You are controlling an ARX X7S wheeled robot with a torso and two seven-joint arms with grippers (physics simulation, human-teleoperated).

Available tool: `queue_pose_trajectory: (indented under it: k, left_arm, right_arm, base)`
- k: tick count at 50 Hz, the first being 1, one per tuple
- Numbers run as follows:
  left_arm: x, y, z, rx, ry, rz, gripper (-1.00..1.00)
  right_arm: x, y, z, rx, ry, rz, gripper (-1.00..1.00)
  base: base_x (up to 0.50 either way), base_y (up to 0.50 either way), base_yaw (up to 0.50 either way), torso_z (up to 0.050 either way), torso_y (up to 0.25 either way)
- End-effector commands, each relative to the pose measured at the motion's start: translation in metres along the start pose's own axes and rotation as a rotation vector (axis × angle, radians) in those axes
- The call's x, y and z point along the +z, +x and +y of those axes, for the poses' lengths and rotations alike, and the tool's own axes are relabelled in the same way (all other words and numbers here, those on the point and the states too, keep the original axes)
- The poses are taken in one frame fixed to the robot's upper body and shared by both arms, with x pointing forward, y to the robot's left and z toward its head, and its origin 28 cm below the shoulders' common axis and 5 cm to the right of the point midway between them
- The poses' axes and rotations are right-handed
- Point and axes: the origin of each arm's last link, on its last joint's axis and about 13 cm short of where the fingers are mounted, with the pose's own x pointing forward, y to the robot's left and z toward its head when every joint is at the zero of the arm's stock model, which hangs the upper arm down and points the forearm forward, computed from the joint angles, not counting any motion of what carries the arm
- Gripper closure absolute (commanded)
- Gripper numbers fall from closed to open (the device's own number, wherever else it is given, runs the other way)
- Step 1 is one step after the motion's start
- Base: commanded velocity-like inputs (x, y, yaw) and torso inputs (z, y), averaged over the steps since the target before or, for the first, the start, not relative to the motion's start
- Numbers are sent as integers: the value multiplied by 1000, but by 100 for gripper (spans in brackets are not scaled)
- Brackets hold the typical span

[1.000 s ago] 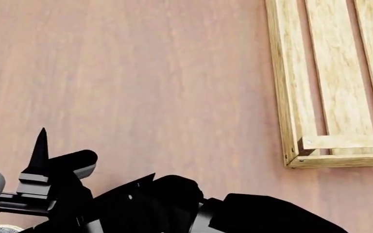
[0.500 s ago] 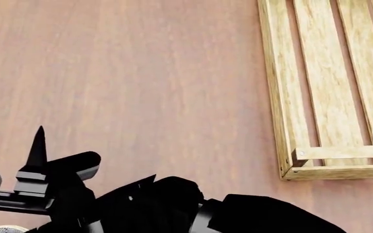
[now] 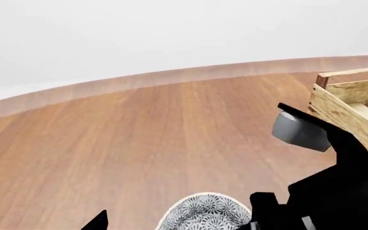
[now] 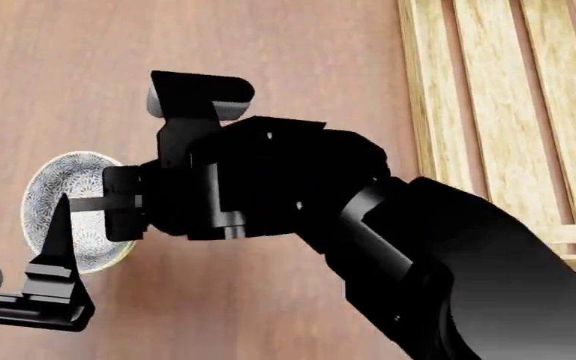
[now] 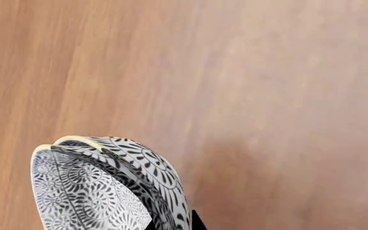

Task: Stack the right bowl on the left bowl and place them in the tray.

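Two patterned black-and-white bowls sit nested, the inner bowl (image 5: 88,191) inside the outer bowl (image 5: 155,167). They are tilted above the table. My right gripper (image 5: 171,226) is shut on their rim. In the head view the bowls (image 4: 78,187) show as one disc at the left, with the right gripper (image 4: 118,204) on their right side. My left gripper (image 4: 56,296) is open just below them, and one finger (image 4: 60,225) crosses in front of the bowls. The left wrist view shows the bowls (image 3: 203,213) at its bottom edge. The light-wood tray (image 4: 418,112) lies at the right.
The brown wooden table (image 4: 298,52) fills the head view. My bulky right arm (image 4: 418,247) reaches across from the lower right. In the left wrist view the table's curved far edge (image 3: 171,76) and a corner of the tray (image 3: 347,108) show.
My right arm has swung up from the bottom edge into the middle of the head view, bringing the bowls into sight at the left. The left gripper has barely moved.
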Motion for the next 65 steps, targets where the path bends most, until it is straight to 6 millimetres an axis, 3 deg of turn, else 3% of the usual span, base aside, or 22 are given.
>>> queue_pose_trajectory:
  k: [1,17,25,37,49,65]
  left_arm:
    - [1,4,2,9,-13,-14,-100]
    - [0,4,1,3,-17,-14,-100]
    - [-1,4,-1,-3,-19,-10,-100]
    - [-3,4,-2,-11,-16,-3,-100]
    - [-5,4,-3,-17,-14,9,-100]
    - [-6,3,-3,-20,-15,11,-100]
  right_arm:
    - [57,-40,5,4,78,-158,100]
    - [108,-104,-10,-142,249,-350,100]
    - [118,-126,-24,-202,351,-424,100]
    - [132,-176,-51,-267,546,-587,100]
    - [124,-190,-88,-329,745,-650,100]
    - [113,-196,-120,-347,901,-698,100]
  base:
    - [0,0,0,0,0]
    - [0,0,0,0,0]
    - [0,0,0,0,2]
    - [0,0,0,0,0]
    - [0,0,0,0,1]
    - [0,0,0,0,1]
